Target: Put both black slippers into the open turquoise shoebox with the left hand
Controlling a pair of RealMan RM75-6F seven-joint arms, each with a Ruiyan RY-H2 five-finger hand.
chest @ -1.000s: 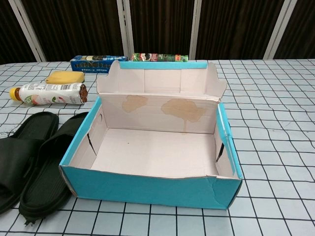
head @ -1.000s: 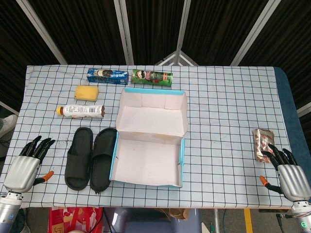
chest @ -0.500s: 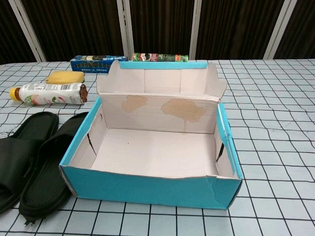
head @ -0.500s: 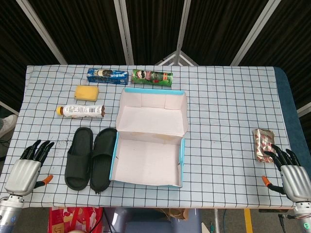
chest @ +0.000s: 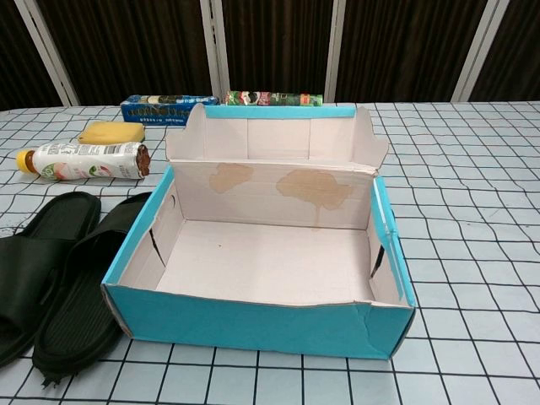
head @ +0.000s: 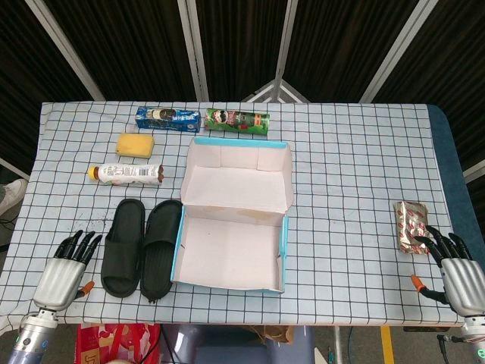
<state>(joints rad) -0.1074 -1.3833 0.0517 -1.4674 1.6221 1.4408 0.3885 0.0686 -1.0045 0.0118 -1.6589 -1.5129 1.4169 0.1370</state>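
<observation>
Head view: left hand [head: 67, 273], fingers [head: 79, 244] seemingly spread, empty, beside slippers [head: 142, 246].

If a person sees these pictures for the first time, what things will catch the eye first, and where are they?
The open turquoise shoebox in the middle of the checked table stands out first, empty, with its lid folded back. Right beside it on its left lie the two black slippers, side by side. The left hand and the right hand wait at the near corners of the table, both holding nothing.
</observation>
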